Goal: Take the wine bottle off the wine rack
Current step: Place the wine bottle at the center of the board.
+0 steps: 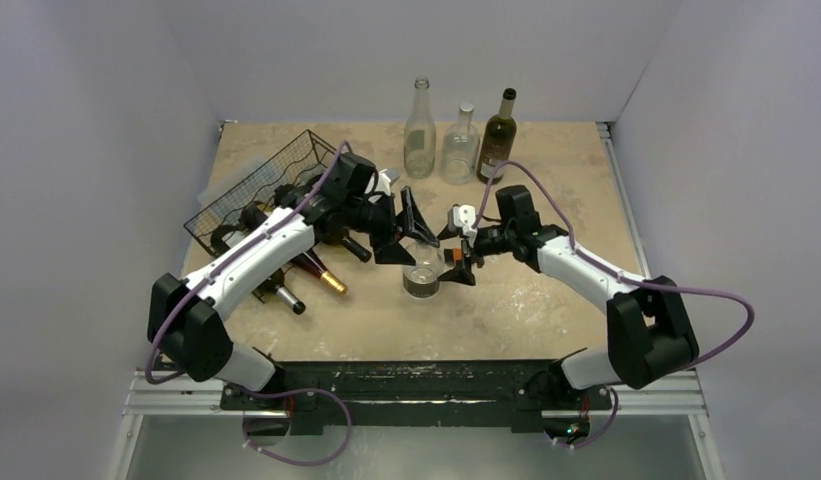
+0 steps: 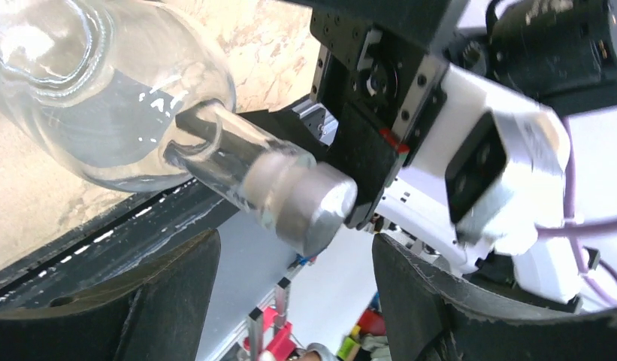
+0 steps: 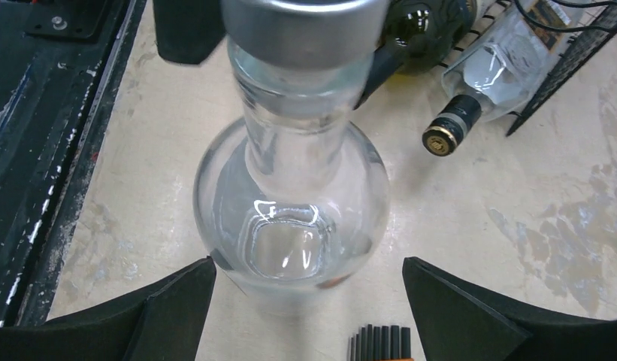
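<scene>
Top external view: the clear bottle (image 1: 423,272) is seen standing upright on the counter (image 1: 546,300), off the rack (image 1: 248,185) and between the two grippers. The left gripper (image 2: 290,301) is held apart around the neck, with no contact shown. The right gripper (image 3: 306,263) is spread wide on either side of the round body, also clear of the glass. The bottle is judged rigid, smooth and breakable. It looks empty, so it is probably fairly light, and its bulbous body is likely slippery. The straight neck below the metal cap (image 3: 301,22) is judged the surest hold. Other bottles (image 1: 321,272) are seen lying in the rack with necks jutting out. The counter is a mottled beige slab, flat and hard. Three standing bottles (image 1: 460,145) are placed at its far edge, and pale walls (image 1: 106,120) close it in on three sides.
</scene>
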`<state>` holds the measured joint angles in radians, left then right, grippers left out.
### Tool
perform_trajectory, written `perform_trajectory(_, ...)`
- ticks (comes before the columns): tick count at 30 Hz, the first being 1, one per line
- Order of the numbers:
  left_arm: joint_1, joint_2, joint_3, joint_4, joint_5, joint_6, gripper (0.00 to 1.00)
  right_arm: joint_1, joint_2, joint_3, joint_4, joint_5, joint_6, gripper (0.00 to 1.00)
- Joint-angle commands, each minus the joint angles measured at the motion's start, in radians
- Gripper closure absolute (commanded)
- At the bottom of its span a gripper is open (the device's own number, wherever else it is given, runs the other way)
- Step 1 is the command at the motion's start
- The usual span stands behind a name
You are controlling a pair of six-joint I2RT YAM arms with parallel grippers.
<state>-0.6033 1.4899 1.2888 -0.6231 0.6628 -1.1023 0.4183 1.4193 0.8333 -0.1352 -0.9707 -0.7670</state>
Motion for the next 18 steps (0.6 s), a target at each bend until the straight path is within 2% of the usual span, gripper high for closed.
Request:
perform_trajectory(1, 0.012, -0.113, 0.035, -0.007, 0.022, 0.144, 0.27, -0.035, -0.065, 0.047, -0.009, -0.068, 0.028, 0.01)
perform_trajectory(7, 0.034, -0.285, -0.036, -0.001, -0.005, 0.385, 0.28, -0.035, -0.115, 0.088, -0.062, -0.138, 0.022, 0.01)
perform_trajectory(12, 0.133, -0.444, -0.097, -0.031, -0.106, 0.702, 0.26, -0.018, -0.103, 0.150, -0.111, -0.135, 0.017, 0.01)
perform_trajectory(16, 0.196, -0.558, -0.217, 0.018, -0.375, 0.930, 0.16, 0.016, -0.095, 0.192, -0.137, -0.099, 0.015, 0.01)
perform_trajectory(18, 0.197, -0.592, -0.286, 0.080, -0.501, 0.939, 0.07, 0.030, -0.085, 0.219, -0.161, -0.089, 0.008, 0.01)
